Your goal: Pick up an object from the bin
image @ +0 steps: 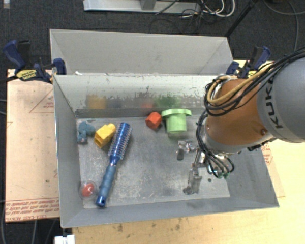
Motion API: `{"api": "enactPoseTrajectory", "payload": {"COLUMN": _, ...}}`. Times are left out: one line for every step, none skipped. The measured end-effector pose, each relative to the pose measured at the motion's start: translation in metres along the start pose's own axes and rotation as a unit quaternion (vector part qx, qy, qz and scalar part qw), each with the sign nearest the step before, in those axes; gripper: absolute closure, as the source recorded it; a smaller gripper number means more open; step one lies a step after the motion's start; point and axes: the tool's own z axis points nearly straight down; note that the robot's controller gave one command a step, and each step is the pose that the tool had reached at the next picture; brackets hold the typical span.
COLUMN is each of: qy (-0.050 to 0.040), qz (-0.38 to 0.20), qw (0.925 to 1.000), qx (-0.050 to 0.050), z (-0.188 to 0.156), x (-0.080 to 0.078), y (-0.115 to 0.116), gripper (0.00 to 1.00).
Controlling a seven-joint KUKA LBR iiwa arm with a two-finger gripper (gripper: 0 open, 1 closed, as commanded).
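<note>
Arm [239,116] w/ pincer [191,186] nr pale-green flanged cup [175,120].

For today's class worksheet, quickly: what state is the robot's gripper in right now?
Gripper: open, holding nothing, over the bare floor of the grey metal bin.

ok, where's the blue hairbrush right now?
Camera view, left half of the bin: the blue hairbrush lies slantwise, bristle head beside the yellow block, handle tip next to the small red ball.

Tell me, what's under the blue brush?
Just the bin's grey floor shows around the blue brush. The yellow block sits beside its bristles, not under. Anything directly beneath it is covered.
</note>
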Motion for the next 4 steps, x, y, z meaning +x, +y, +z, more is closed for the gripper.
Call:
{"api": "enactPoseTrajectory", "payload": {"qy": -0.006, "qz": -0.005, "qw": 1.0, "qx": 0.0, "z": 0.053, "x": -0.081, "y": -0.006, "gripper": 0.0}}
{"api": "enactPoseTrajectory", "payload": {"qy": -0.0042, "qz": -0.023, "qw": 0.9997, "qx": 0.0, "z": 0.03, "x": -0.124, "y": -0.115, "gripper": 0.0}}
{"api": "enactPoseTrajectory", "payload": {"qy": -0.0037, "qz": -0.011, "qw": 0.9999, "qx": -0.004, "z": 0.037, "x": -0.143, "y": -0.12, "gripper": 0.0}}
{"api": "enactPoseTrajectory", "payload": {"qy": -0.0048, "qz": -0.009, "qw": 0.9999, "qx": -0.002, "z": 0.037, "x": -0.144, "y": -0.124, "gripper": 1.0}}
